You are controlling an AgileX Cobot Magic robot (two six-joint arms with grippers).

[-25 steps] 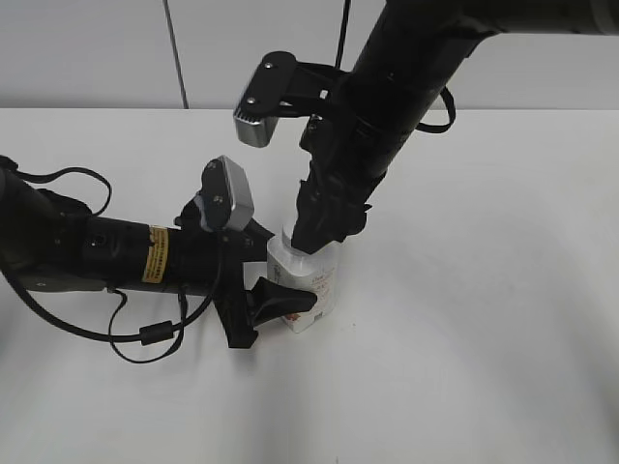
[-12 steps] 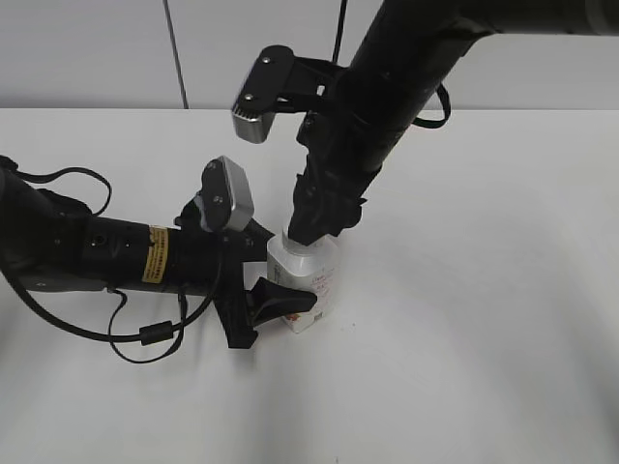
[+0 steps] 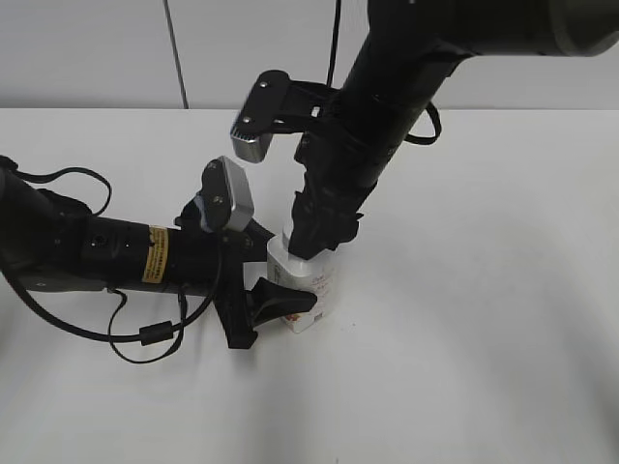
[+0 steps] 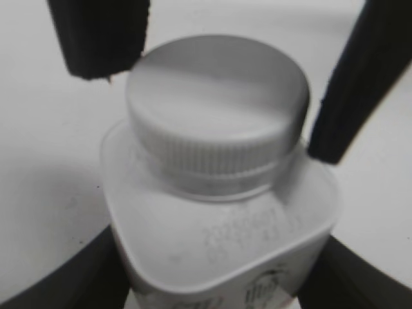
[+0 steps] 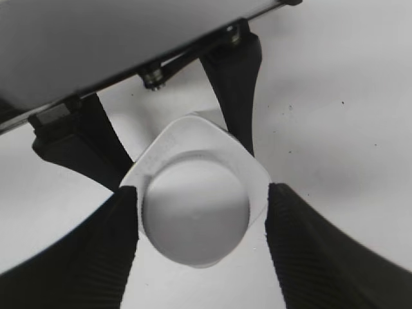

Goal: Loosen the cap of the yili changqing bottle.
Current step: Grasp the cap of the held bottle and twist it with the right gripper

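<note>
The yili changqing bottle (image 3: 316, 287) stands upright on the white table, white and squarish with a red-pink label. My left gripper (image 3: 279, 275) is shut on its body from the left; in the left wrist view (image 4: 215, 286) its fingers press both lower sides of the bottle (image 4: 212, 238). The white cap (image 4: 215, 103) sits on the neck. My right gripper (image 3: 314, 237) comes down from above and is open, one finger on each side of the cap (image 5: 195, 212). There is a gap at the right finger. The bottle's shoulder (image 5: 193, 135) shows beneath.
The white table (image 3: 484, 338) stretches to the right and front of the bottle. The left arm with its cables (image 3: 97, 256) lies along the table at the left. A grey wall (image 3: 97, 48) runs behind the table.
The right arm has shifted slightly left and its wrist has turned a little over the cap. The bottle and the left arm have stayed put.
</note>
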